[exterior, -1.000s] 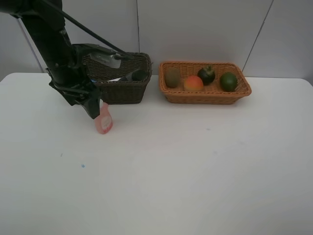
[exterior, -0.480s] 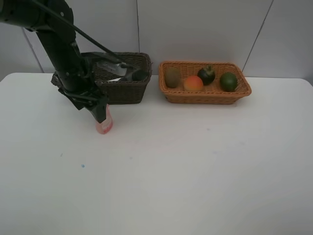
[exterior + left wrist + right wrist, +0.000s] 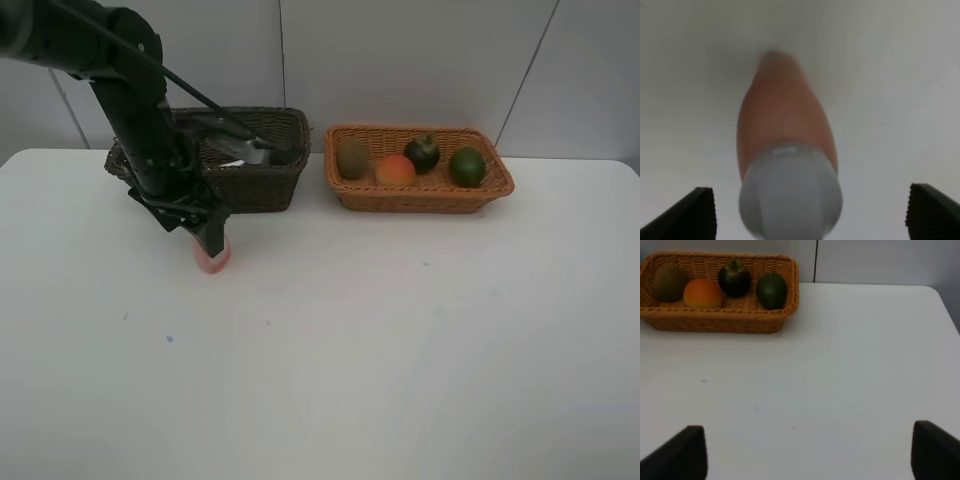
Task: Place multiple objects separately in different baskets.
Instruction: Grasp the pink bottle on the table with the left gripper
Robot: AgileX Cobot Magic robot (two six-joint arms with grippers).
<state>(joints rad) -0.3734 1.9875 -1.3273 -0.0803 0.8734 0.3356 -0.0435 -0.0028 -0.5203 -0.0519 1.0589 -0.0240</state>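
Two baskets stand at the back of the tabletop (image 3: 400, 330). The left end effector (image 3: 211, 243) hangs directly over the pink bottle (image 3: 211, 258), which stands on the tabletop just in front of the dark basket (image 3: 250, 170). From the high camera, the arm hides most of the bottle and only its pink lower body shows below the tips. The left wrist view looks straight down the bottle (image 3: 785, 135): its white cap (image 3: 790, 192) sits nearest the camera, midway between the two dark fingertips (image 3: 695, 212), which are spread wide and stand clear of the cap on either side. The fingers are apart and touch nothing.

Behind the left end effector, the dark basket holds items that are too shadowed to name. Off to its right side, well apart, the tan basket (image 3: 420, 195) holds a kiwi (image 3: 351, 158), a peach (image 3: 395, 171), a mangosteen (image 3: 422, 153) and a green fruit (image 3: 467, 166) in a row.

In the right wrist view, the right end effector (image 3: 810, 452) has its fingertips spread wide over bare tabletop, with the tan basket (image 3: 720, 322) far ahead.
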